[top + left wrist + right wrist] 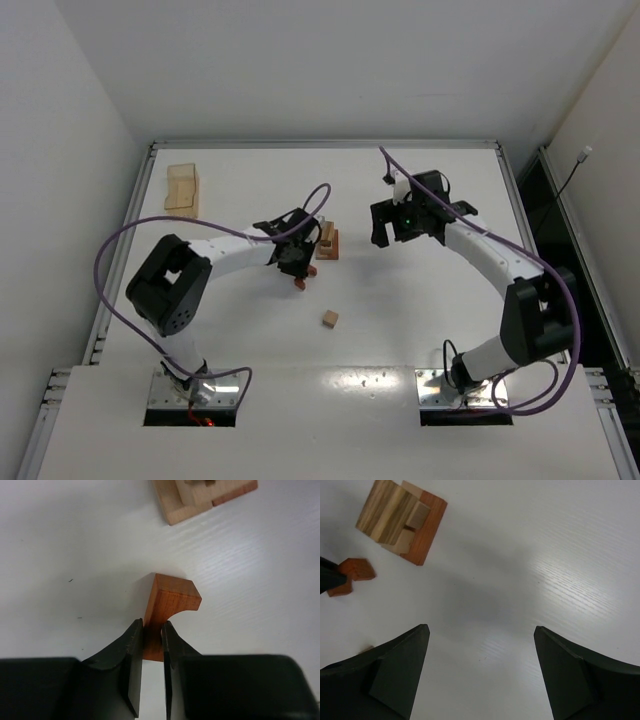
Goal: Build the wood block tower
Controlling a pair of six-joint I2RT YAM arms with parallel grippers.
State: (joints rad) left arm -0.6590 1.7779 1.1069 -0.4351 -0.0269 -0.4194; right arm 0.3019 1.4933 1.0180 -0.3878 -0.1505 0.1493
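While the left arm curls in over the middle of the tabletop (420,330) in the overhead view, its left gripper (298,268) points down at a reddish-brown block (300,281) just left of the tower (328,240), a narrow stack of tan and reddish pieces. A loose tan cube (330,319) lies nearer the arm bases, apart from both. A pale wooden tray (182,187) sits in the far left corner, and the right gripper (408,232) hangs to the right of the tower, clear of it. From the left wrist, the two black fingers (131,650) are clamped on the thin waist of the reddish-brown block, whose wider head flares out beyond the fingertips. Whether the block rests on the tabletop or is just off it cannot be told. The tower's base shows at the upper edge, apart from the block. From the right wrist, the right gripper's fingers stand wide apart, grasping nothing. The tower is at upper left, with the reddish-brown block and a dark finger of the left gripper below it at the left edge.
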